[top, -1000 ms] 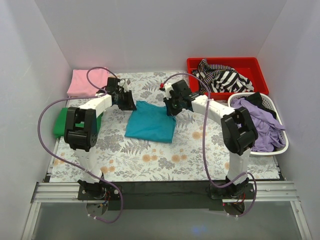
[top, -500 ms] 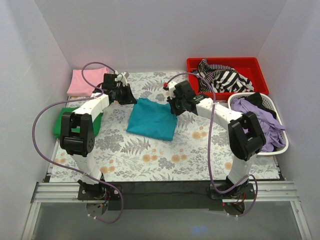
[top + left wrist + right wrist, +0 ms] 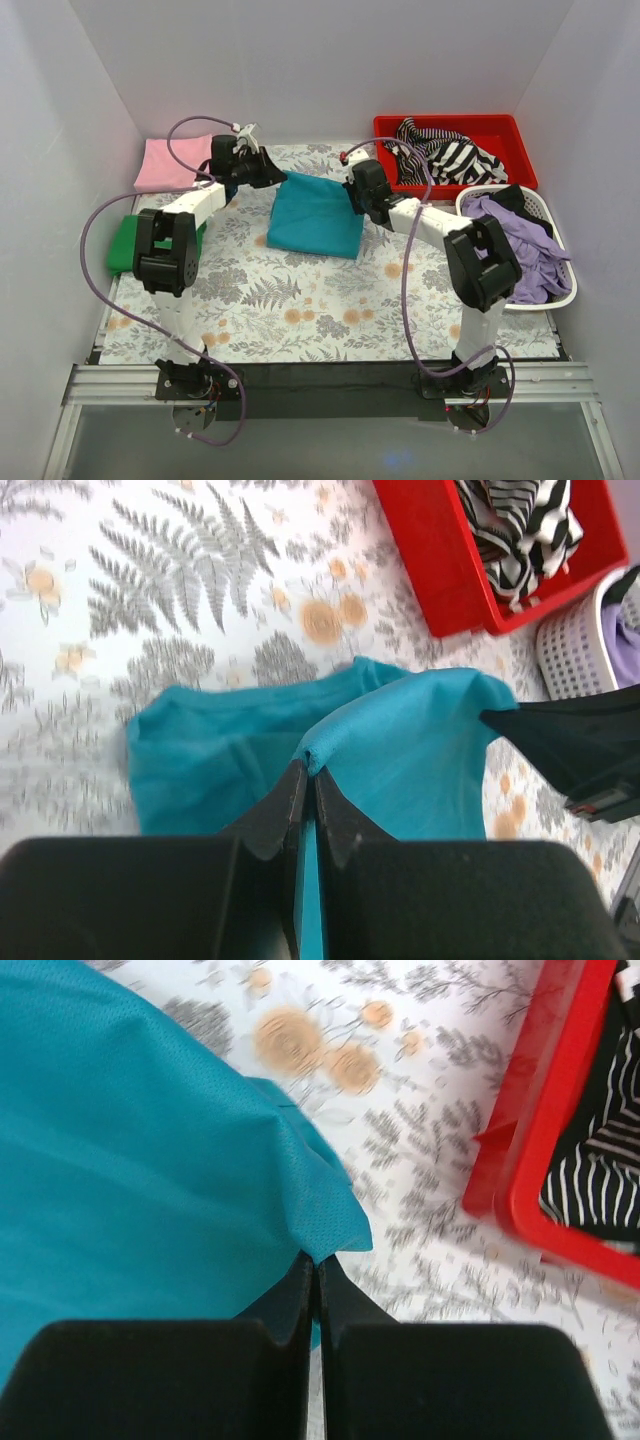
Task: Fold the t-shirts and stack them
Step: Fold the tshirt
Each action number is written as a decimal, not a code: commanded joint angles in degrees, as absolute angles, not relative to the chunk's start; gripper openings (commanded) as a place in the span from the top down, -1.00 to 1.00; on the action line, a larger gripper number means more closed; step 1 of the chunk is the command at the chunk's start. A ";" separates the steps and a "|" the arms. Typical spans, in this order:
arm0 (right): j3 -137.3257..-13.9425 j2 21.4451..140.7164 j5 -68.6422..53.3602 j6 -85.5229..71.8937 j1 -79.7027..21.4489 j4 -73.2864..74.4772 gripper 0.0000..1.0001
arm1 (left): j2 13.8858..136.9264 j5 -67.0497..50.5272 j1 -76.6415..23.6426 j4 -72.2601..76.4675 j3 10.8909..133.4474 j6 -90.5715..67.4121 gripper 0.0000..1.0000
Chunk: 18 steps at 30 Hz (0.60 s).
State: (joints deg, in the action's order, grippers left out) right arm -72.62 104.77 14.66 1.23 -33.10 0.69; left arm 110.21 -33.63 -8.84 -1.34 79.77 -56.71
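holding teal t-shirt [image 3: 315,212] by far corners over mid table [image 3: 300,310], clamped tight in left gripper [image 3: 308,765] and right gripper [image 3: 316,1260]. mid-fold; stacking with seemingly folded pink shirt [image 3: 165,165], green shirt [image 3: 125,245] not yet done.

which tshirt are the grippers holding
The teal t-shirt in the middle: the left gripper and right gripper each pinch a far corner. The pink t-shirt and green t-shirt lie ungripped at the left.
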 commanded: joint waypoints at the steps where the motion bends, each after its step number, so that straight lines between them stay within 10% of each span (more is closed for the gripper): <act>1: -78.82 113.10 20.66 0.44 -31.03 -6.93 0.97 | 116.97 -36.04 -8.53 10.01 84.01 -61.34 1.00; 6: -95.59 126.72 16.97 1.05 -29.27 -4.24 0.97 | 128.39 -37.35 -8.53 8.81 94.20 -63.20 1.00; 10: -102.21 131.57 15.11 1.50 -29.27 -0.44 -0.42 | 129.38 -33.07 -8.61 8.96 92.12 -62.05 0.80; 18: -98.70 124.11 12.94 3.34 -28.92 -2.90 -0.47 | 118.42 -25.23 -8.00 11.60 83.95 -60.47 0.87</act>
